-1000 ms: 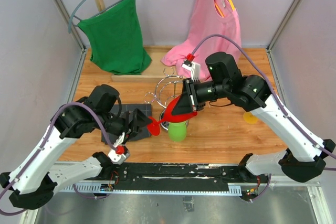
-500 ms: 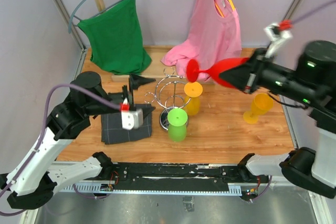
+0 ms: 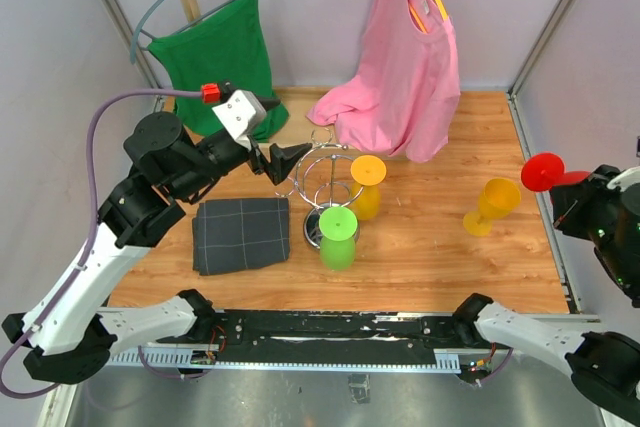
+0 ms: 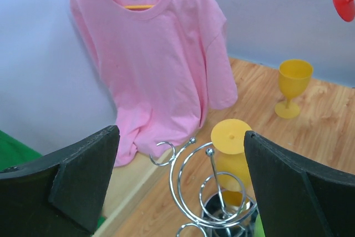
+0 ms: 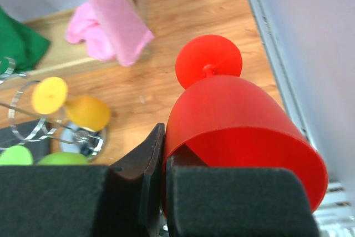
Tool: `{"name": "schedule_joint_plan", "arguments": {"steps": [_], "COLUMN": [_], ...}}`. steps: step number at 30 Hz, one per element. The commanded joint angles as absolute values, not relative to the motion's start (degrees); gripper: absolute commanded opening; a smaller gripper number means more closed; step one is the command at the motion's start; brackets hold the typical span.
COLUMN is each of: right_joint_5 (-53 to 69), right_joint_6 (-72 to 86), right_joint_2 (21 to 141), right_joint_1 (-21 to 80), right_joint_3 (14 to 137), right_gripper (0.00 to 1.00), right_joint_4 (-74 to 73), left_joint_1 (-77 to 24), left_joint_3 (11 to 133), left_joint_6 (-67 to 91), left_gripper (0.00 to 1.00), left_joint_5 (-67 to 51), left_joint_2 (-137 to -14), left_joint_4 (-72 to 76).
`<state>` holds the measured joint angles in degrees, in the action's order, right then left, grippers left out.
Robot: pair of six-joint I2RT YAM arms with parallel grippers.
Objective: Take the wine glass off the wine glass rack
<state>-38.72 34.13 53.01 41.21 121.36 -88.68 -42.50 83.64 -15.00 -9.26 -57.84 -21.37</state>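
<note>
I'm watching my left hand [image 3: 285, 160] hanging released, having lifted up beside the rack [image 3: 330, 172], while my right hand [image 5: 165, 165] is gripping the red wine glass [image 3: 545, 172] and has swung it far right, well apart from the rack. The removal is looking done.

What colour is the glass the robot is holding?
Red. The wine glass shows best in the right wrist view.

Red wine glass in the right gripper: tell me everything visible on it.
The red wine glass is opaque and plastic-looking, with a round foot, short stem and wide bowl. It lies roughly sideways in the air, foot pointing away from the right gripper, which is shut on the bowl's wall at the rim. It hangs near the table's right edge, far from the wine glass rack, touching nothing else.
</note>
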Motion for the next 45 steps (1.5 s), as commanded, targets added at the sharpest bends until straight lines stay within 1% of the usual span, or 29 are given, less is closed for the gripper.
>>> {"name": "schedule_joint_plan", "arguments": {"steps": [1, 4, 9, 16, 18, 23, 26, 32, 41, 45], "right_joint_5": [-46.13, -41.46, -32.48, -26.52, -22.77, -12.73, -11.32, -10.69, -7.97, -6.66], "right_joint_6": [36.86, 36.54, 32.29, 31.34, 31.41, 32.25, 31.61, 29.58, 26.01, 24.77], "right_joint_2": [52.79, 56.38, 60.83, 68.19, 68.71, 66.26, 67.03, 71.89, 76.40, 77.98], "right_joint_1": [40.65, 40.65, 40.61, 40.30, 38.42, 28.79, 26.71, 25.84, 17.72, 15.79], "right_joint_3": [114.81, 110.08, 103.30, 98.48, 94.89, 85.19, 82.38, 78.98, 76.52, 75.88], "right_gripper": [0.01, 0.01, 0.01, 0.01, 0.01, 0.01, 0.01, 0.01, 0.01, 0.01], "right_joint_4": [-91.81, -90.96, -81.24, -77.27, -75.40, -67.58, -65.57, -62.04, -60.28, -59.23], "left_joint_1": [-42.54, -42.55, -42.52, -42.54, -42.54, -42.54, -42.50, -42.54, -42.54, -42.54], "left_joint_3": [81.87, 81.80, 81.52, 79.65, 79.51, 79.83, 79.84, 80.64, 81.56, 81.05], "left_joint_6": [-9.61, -9.05, -8.70, -8.80, -8.54, -7.87, -7.88, -7.45, -8.24, -8.32], "left_gripper": [0.99, 0.99, 0.99, 0.99, 0.99, 0.99, 0.99, 0.99, 0.99, 0.99], "left_joint_5": [-6.74, -7.06, -7.32, -7.74, -7.73, -7.95, -8.00, -8.17, -7.27, -7.43], "left_joint_2": [-56.38, -56.59, -56.78, -55.91, -55.93, -55.90, -55.75, -56.25, -55.67, -55.41], "left_joint_4": [-19.69, -19.83, -19.67, -20.38, -20.47, -21.27, -21.69, -22.46, -24.39, -24.52]}}
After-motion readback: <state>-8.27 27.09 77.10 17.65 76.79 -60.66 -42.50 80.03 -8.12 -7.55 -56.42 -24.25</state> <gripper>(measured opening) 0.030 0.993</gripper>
